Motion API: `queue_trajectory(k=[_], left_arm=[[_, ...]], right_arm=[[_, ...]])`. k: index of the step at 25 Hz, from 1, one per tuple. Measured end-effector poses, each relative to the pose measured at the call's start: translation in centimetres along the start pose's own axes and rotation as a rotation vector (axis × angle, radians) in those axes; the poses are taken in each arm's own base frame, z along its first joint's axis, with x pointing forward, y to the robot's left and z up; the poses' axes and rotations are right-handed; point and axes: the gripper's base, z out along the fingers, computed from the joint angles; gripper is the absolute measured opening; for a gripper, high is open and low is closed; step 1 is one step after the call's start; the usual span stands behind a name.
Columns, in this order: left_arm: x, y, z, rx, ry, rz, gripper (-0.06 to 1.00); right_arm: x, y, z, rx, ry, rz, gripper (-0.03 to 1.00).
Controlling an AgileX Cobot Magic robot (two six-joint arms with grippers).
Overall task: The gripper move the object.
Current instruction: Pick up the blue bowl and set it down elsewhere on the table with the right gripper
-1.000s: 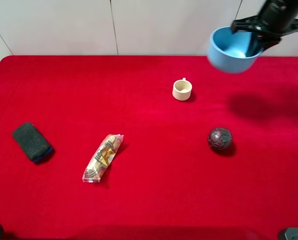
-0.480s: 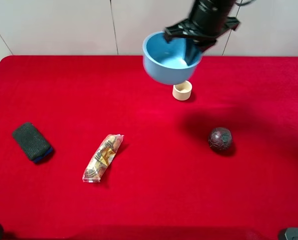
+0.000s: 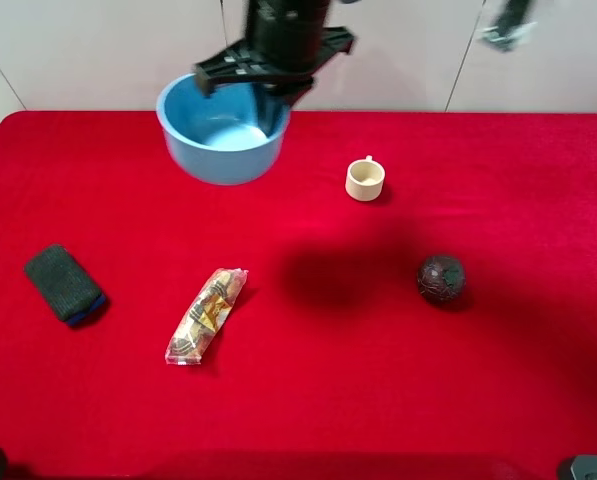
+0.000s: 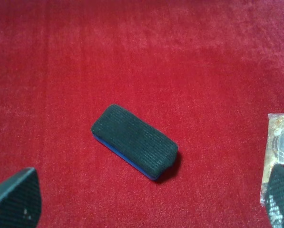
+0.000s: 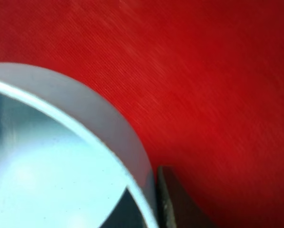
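The light blue bowl [image 3: 223,135] hangs tilted in the air above the back of the red table, left of centre. My right gripper [image 3: 276,100], a black claw reaching across from the right, is shut on the bowl's rim. In the right wrist view the bowl [image 5: 61,156] fills the lower left, with one finger [image 5: 172,204] outside its wall and the other inside. My left gripper [image 4: 146,209] is open and empty, with its fingertips wide apart above a black eraser. It does not show in the exterior view.
A small cream cup [image 3: 364,180] stands right of the bowl. A dark ball [image 3: 440,278] lies at the right. A snack packet [image 3: 206,315] lies at front left. A black eraser [image 3: 64,284] lies at far left and also shows in the left wrist view [image 4: 134,141].
My right gripper has carried the bowl from the back right, over the cream cup, to left of centre. The other objects have not moved.
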Motion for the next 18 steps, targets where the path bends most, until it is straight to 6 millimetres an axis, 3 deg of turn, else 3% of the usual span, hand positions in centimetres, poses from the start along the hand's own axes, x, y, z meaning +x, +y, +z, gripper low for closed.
queue_trajectory(k=[8, 18], left_arm=[[0.0, 0.0, 0.0, 0.0, 0.0, 0.0, 0.93], [0.0, 0.0, 0.0, 0.0, 0.0, 0.0, 0.93]], right_arm=[[-2.2, 4.4, 3.7, -0.031, -0.021, -0.08, -0.03], [-3.5, 5.4, 10.9, -0.041, -0.029, -0.08, -0.03]])
